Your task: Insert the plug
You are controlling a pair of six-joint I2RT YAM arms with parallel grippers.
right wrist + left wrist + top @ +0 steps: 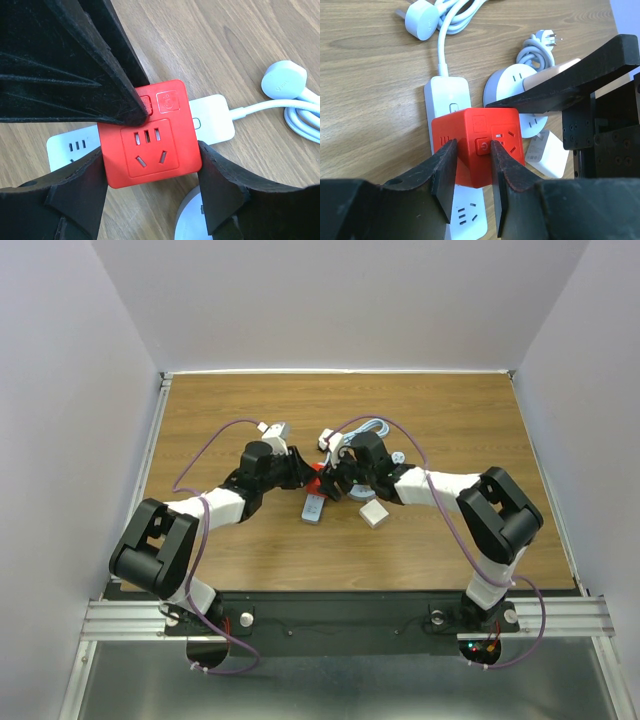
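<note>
Two arms (215, 505) with white links and black joints, purple cables (213, 437) looping alongside, matte black jaws

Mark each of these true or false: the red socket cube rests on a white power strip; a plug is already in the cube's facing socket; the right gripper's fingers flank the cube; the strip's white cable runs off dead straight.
1. The red socket cube rests on a white power strip. True.
2. A plug is already in the cube's facing socket. False: the slots on that face are all empty.
3. The right gripper has a finger on each of two opposite sides of the cube. True.
4. The strip's white cable runs off dead straight. False: it curls into loops near its round plug.
</note>
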